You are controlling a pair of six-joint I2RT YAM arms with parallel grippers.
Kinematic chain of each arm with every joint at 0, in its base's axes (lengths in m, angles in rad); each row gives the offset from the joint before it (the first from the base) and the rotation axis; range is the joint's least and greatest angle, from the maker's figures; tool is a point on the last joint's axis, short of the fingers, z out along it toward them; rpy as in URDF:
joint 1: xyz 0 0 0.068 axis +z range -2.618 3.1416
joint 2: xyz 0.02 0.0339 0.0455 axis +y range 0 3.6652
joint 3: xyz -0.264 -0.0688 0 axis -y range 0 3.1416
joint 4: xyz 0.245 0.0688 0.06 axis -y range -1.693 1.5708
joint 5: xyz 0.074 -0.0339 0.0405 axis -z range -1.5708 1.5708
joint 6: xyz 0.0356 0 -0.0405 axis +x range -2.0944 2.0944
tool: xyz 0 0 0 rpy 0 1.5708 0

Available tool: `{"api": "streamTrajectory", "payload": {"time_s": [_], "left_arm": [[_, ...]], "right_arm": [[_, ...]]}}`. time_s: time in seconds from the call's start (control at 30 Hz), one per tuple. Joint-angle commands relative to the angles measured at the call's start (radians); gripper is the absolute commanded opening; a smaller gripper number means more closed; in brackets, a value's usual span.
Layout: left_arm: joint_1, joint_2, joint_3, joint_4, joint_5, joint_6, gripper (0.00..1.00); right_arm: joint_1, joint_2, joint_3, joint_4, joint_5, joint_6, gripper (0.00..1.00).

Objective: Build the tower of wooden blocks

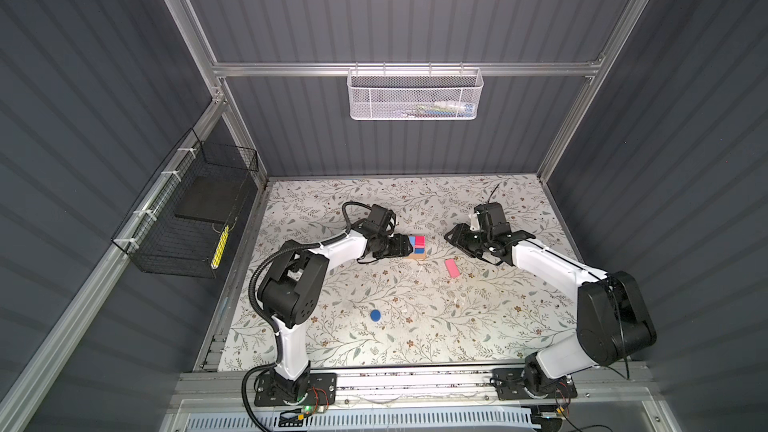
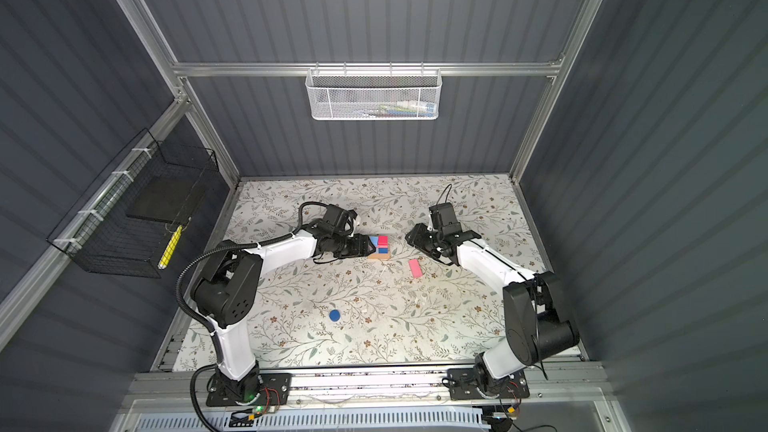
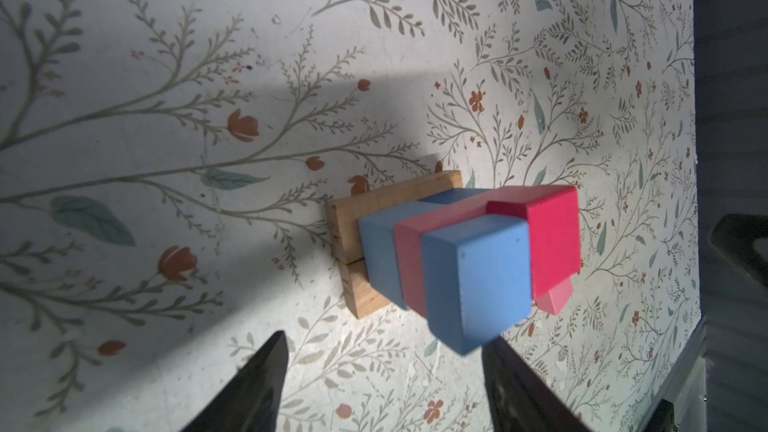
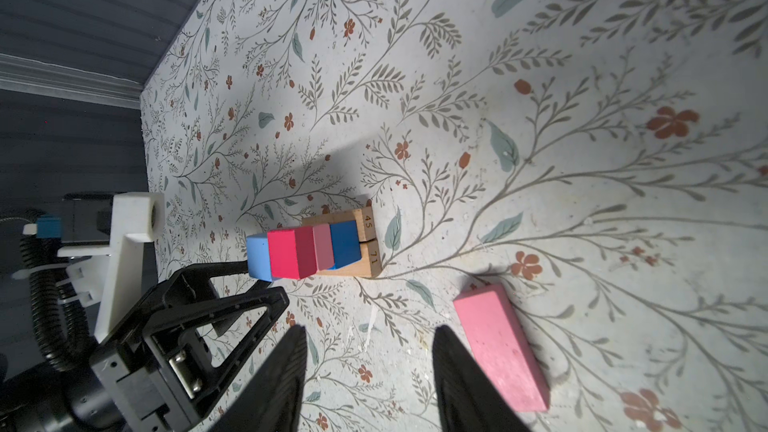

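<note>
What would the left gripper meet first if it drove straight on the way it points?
The light blue wooden cube on top of the block tower: it sits just ahead of the left gripper, close to one fingertip. Whether they touch, I cannot tell.

Bare, grainy wood on the tan oblongs, matt paint on the blue cube, scuffed floral-print tabletop.

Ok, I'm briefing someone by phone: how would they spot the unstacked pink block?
On the floral table, find the small colourful tower near the middle. The pink block lies flat just right of it, nearer the front. It alone is pink, oblong and touching nothing.
</note>
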Motion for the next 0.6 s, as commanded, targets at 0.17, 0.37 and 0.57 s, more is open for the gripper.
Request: {"api": "streamTrajectory", "payload": {"time_s": [0.17,0.37,0.57], "left_arm": [[-0.004,0.016,0.029,-0.005,0.009,-0.014,0.74],[-0.004,0.018,0.031,-0.005,0.007,-0.019,0.74],[-0.004,0.019,0.032,0.001,0.001,-0.025,0.74]], "right_arm": [[-0.003,-0.021,-0.007,0.005,-0.005,0.003,0.51],[-0.005,-0.022,-0.008,0.005,-0.007,0.003,0.51],[-0.005,-0.021,-0.008,0.004,-0.005,0.003,0.51]]}}
